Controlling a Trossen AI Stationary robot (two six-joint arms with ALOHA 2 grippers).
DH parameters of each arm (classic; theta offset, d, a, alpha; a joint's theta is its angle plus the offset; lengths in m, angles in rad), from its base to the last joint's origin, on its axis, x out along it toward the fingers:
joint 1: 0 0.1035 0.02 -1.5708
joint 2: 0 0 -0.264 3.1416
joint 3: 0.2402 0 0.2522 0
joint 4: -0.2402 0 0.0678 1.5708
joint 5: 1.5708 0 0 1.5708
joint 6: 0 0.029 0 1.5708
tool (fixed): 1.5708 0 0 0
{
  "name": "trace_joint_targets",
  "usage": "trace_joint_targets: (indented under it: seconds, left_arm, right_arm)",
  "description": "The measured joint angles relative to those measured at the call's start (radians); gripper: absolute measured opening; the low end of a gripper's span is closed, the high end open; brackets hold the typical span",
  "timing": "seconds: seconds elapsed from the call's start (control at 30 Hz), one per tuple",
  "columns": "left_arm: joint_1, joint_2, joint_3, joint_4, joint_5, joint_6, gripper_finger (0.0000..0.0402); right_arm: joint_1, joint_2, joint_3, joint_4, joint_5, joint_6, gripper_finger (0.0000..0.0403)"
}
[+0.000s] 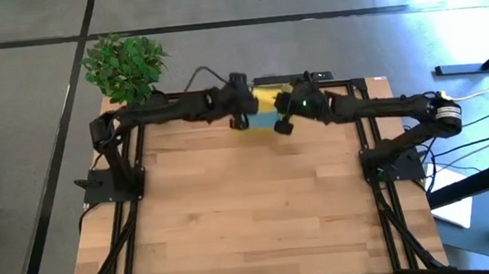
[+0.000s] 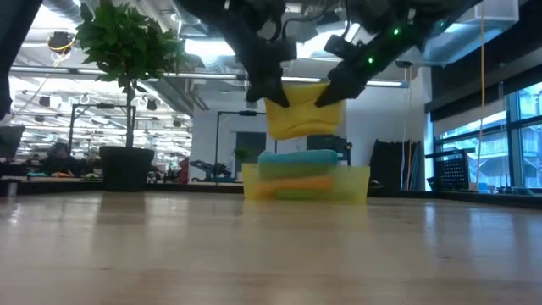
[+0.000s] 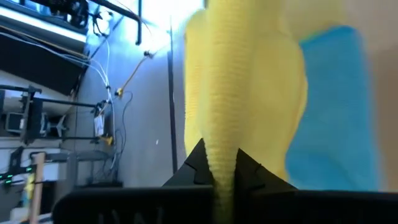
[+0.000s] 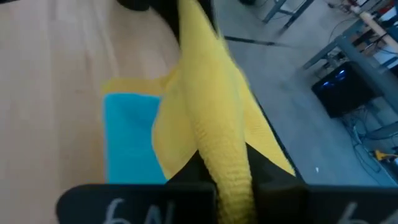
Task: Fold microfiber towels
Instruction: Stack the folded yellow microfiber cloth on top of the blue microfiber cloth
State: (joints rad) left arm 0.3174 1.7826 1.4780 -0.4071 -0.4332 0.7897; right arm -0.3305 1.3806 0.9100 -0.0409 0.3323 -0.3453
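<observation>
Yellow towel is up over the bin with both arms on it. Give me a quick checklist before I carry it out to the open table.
1. Left gripper shut on yellow towel: ok.
2. Right gripper shut on the same towel: ok.
3. Towel lifted clear of the bin: ok.
4. Towel spread flat between grippers: not ok, it sags bunched.
5. Teal-blue towel left in bin, not dragged along: ok.
6. Corners gripped: cannot tell.

a bare wooden table (image 1: 251,208) fills the middle. a leafy potted plant (image 1: 125,66) stands on its corner at eleven o'clock. a translucent yellow plastic bin (image 2: 356,183) sits at the table's twelve o'clock edge.
</observation>
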Motion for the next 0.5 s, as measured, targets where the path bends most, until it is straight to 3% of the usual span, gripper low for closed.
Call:
trace_joint_targets:
  seconds: [0.3, 0.5]
  left_arm:
    - [0.174, 0.036, -0.002, 0.148, 0.236, 0.11, 0.0]
    - [0.201, 0.097, -0.007, 0.15, 0.246, 0.184, 0.0]
  right_arm:
    - [-0.242, 0.111, 0.0, 0.158, -0.247, -0.108, 0.0015]
    - [-0.286, 0.213, 0.0, 0.221, -0.266, -0.187, 0.0015]
